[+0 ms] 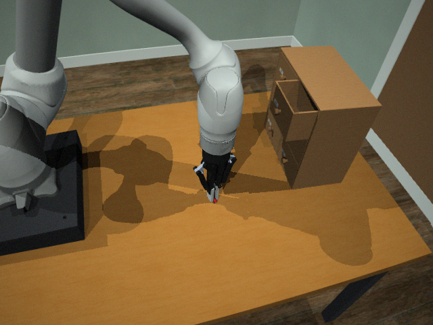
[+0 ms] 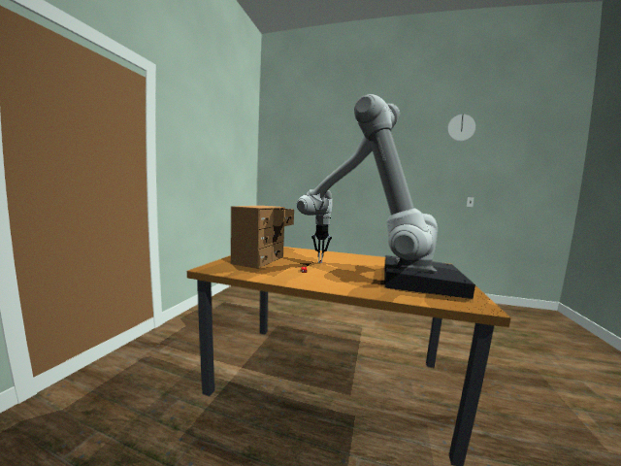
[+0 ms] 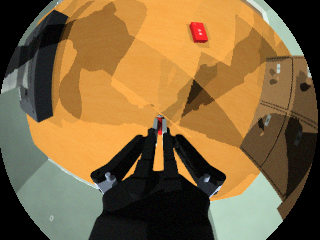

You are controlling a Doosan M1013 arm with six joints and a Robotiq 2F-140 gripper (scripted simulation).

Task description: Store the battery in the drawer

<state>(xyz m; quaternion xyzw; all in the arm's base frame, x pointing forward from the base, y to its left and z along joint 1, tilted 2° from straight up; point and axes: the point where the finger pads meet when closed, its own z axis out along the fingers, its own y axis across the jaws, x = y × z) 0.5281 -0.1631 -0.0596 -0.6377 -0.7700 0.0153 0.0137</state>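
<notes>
My gripper [image 1: 212, 196] [image 2: 319, 261] [image 3: 160, 124] points down, low at the table top, with its fingers nearly together. It is shut on a small red thing, the AAA battery [image 1: 214, 200] [image 3: 160, 129], which shows between the fingertips; the fingers hide most of it. The small chest [image 1: 344, 139] [image 2: 244, 235] [image 3: 276, 92] stands upright to the right in the top view. Its top drawer [image 1: 303, 124] [image 2: 289, 216] on the side nearer the top camera is pulled partly out, and no thing shows inside. The other drawers look pushed in. The label letters are too small to read.
A red box [image 2: 304, 269] [image 3: 198, 32] lies on the table [image 1: 210, 265] [image 2: 350, 288] [image 3: 95, 112], apart from the gripper; the arm hides it in the top view. The robot's dark base block [image 1: 66, 223] [image 2: 429, 285] stands at the opposite end from the chest.
</notes>
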